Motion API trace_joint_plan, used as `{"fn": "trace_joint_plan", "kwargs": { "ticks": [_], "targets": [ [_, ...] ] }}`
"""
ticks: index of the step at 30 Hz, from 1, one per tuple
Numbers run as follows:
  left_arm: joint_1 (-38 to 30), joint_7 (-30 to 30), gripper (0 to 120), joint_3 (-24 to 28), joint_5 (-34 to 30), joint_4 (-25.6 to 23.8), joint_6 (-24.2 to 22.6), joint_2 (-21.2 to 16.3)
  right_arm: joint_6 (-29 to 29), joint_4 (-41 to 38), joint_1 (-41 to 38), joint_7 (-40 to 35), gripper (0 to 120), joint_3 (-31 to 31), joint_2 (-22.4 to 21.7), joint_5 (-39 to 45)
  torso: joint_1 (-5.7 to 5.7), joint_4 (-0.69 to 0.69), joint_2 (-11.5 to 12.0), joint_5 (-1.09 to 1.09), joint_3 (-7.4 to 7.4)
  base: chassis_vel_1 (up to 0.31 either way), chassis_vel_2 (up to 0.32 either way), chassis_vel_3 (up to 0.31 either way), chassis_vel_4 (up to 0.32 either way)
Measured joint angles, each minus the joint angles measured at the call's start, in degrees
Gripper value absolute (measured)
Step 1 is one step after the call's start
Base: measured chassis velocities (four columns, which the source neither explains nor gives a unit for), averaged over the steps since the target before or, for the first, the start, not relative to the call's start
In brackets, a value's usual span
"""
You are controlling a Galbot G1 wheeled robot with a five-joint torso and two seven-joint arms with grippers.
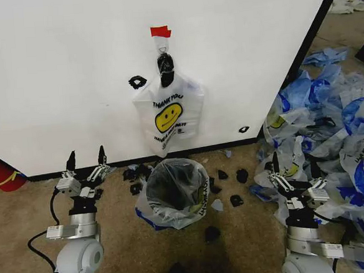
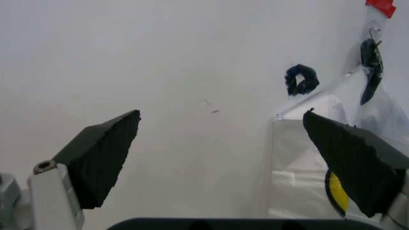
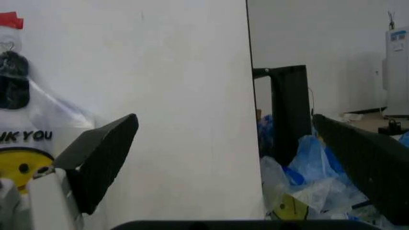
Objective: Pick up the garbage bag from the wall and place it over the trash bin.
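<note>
The trash bin [image 1: 173,190] stands on the brown floor [image 1: 120,241], between the two claws and a little ahead of them, close to the foot of the wall [image 1: 59,76]. It is already lined with a thin translucent bag whose rim is folded out over the edge, with yellow and blue print showing at the side; the inside looks dark, and what else lies in it cannot be told.

The garbage bag [image 1: 168,115] hangs flat against the wall straight above the bin, ahead of both claws. Its long axis runs vertically: the gathered handles, dark where they bunch, are caught at a small hook [image 1: 163,49] just under a red tape piece [image 1: 160,32], and the closed bottom points down, ending just above the bin's rim. The smiley face and "THANK YOU" print face outward, upright.

The left claw [image 1: 85,161] is held up in front of the wall, to the left of the bin, fingers spread wide with nothing between them; in its wrist view the bag's edge [image 2: 300,158] lies beyond its fingertips. The right claw [image 1: 292,174] sits to the right of the bin, likewise wide open and holding nothing, with a mass of blue-and-white plastic bags [image 1: 337,119] just beside it. Small black scraps [image 1: 232,189] lie on the floor between this claw and the bin.
</note>
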State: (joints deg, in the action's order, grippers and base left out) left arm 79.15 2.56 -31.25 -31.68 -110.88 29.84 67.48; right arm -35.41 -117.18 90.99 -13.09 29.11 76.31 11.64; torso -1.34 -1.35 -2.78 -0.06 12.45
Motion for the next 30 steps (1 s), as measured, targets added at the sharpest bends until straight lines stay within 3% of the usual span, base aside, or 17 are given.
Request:
{"fn": "trace_joint_plan", "kwargs": {
  "ticks": [30],
  "targets": [
    [0.0,0.0,100,0.0,0.0,-0.01,0.0,0.0,0.0,0.0,0.0,0.0,100,0.0,0.0,0.0,0.0,0.0,0.0,0.0,0.0,0.0,0.0,0.0,0.0]
  ]
}}
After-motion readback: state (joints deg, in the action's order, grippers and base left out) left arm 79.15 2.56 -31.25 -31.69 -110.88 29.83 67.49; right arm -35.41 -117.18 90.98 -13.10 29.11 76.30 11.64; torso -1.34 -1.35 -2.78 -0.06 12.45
